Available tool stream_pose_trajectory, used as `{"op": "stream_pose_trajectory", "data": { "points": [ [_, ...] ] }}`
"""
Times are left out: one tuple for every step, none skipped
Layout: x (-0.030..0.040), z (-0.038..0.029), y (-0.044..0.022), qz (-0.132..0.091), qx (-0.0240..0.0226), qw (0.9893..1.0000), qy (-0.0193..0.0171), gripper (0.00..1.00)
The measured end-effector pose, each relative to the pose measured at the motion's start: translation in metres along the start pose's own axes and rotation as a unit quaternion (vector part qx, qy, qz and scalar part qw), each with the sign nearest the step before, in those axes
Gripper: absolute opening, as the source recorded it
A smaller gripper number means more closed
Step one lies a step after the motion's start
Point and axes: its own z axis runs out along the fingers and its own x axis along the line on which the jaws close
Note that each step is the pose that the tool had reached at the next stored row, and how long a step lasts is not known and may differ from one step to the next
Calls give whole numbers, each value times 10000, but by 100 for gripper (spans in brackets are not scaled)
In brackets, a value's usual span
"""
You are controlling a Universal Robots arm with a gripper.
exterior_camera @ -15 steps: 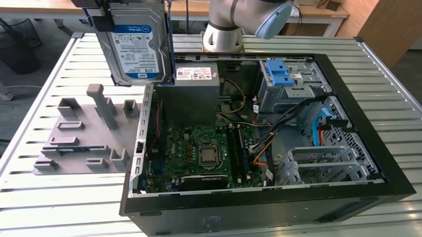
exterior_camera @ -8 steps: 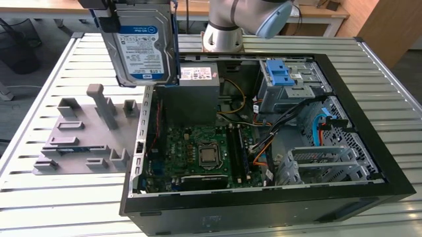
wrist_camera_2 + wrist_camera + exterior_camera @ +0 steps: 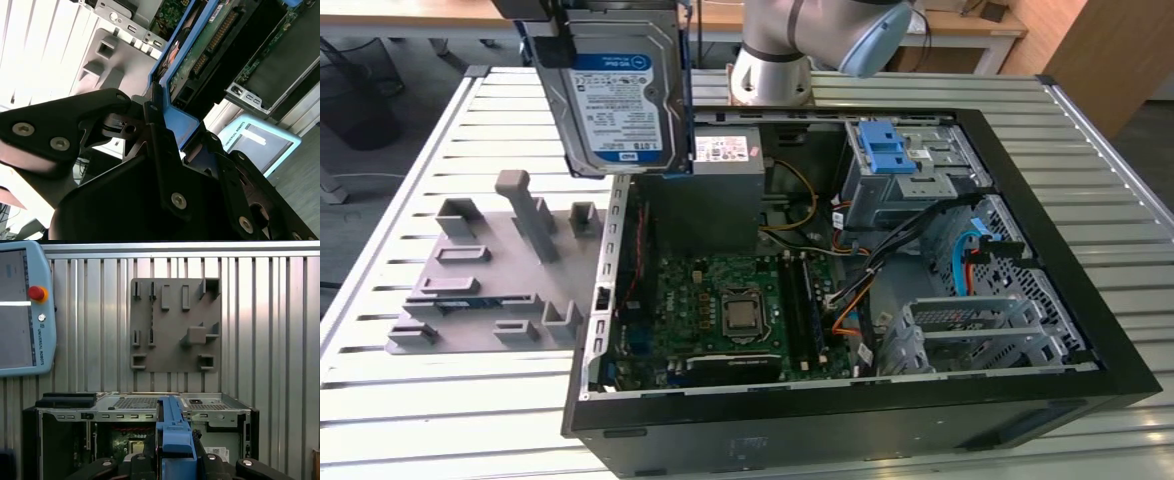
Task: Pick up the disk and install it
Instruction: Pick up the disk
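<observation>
The disk [image 3: 624, 95] hangs in the air on edge, above the open computer case's corner at the exterior view's upper left, its blue-and-white label facing the camera. My gripper [image 3: 594, 22] is shut on its upper end. In the second wrist view the black fingers [image 3: 107, 107] clamp the blue carrier frame [image 3: 181, 122], and the disk's green circuit board [image 3: 200, 50] shows beyond them. In the first wrist view the disk's blue edge [image 3: 175, 432] stands between the gripper's black fingers [image 3: 117, 465], above the case.
The open black computer case [image 3: 1067, 250] lies on the slatted metal table, with a motherboard [image 3: 734, 310], a grey power supply [image 3: 727, 160] and a drive cage with a blue latch [image 3: 887, 150]. A grey fixture plate [image 3: 494, 270] lies beside it. A teach pendant [image 3: 22, 310] rests nearby.
</observation>
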Motion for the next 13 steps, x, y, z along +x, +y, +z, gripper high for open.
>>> {"op": "stream_pose_trajectory", "data": {
  "points": [
    [2, 0, -8, 0, 0, 10000, 0, 37],
    [3, 0, -18, 0, 0, 10000, 0, 37],
    [4, 0, -27, 0, 0, 10000, 0, 37],
    [5, 1, -35, 0, 0, 10000, 0, 37],
    [6, 1, -43, 0, 0, 10000, 0, 37],
    [7, 1, -50, 0, 0, 10000, 0, 37],
    [7, 1, -56, 0, 0, 10000, 0, 37],
    [8, 1, -62, 0, 0, 10000, 0, 37],
    [9, 1, -69, 0, 0, 10000, 0, 37],
    [10, 1, -77, 0, 0, 10000, 0, 37],
    [11, 1, -83, 0, 0, 10000, 0, 37],
    [12, 2, -90, 0, 0, 10000, 0, 37],
    [13, 1, -97, 0, 0, 10000, 0, 37]
  ]
}}
